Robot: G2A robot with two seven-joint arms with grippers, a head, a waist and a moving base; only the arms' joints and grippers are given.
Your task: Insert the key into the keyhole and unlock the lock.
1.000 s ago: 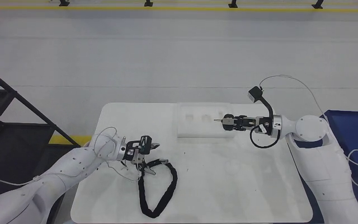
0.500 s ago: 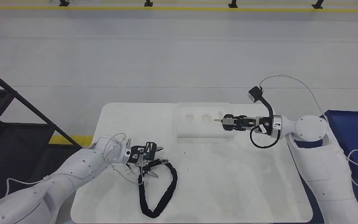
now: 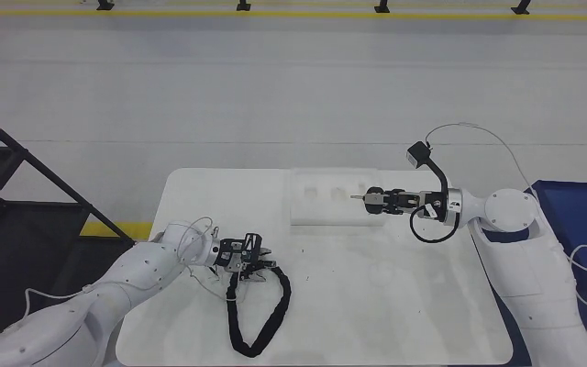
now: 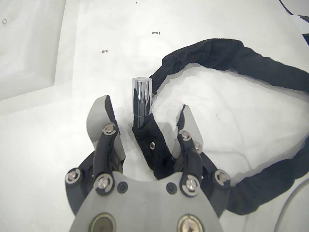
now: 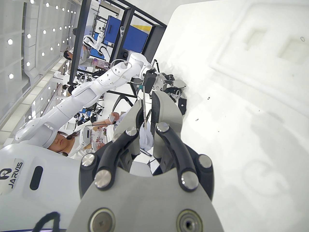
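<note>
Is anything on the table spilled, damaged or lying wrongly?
Nothing stands out. The chain lock lies in a loop on the table, its chrome cylinder within the open left gripper. A few small dark specks mark the table.

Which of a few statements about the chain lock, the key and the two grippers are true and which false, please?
1. The left gripper is open, with the chain lock's end between its fingers. True.
2. The right gripper is shut on the key. True.
3. The key sits in the keyhole. False: it is held near the foam tray, well apart from the chain lock.
4. The chain lock lies on the foam tray. False: it lies on the table.
</note>
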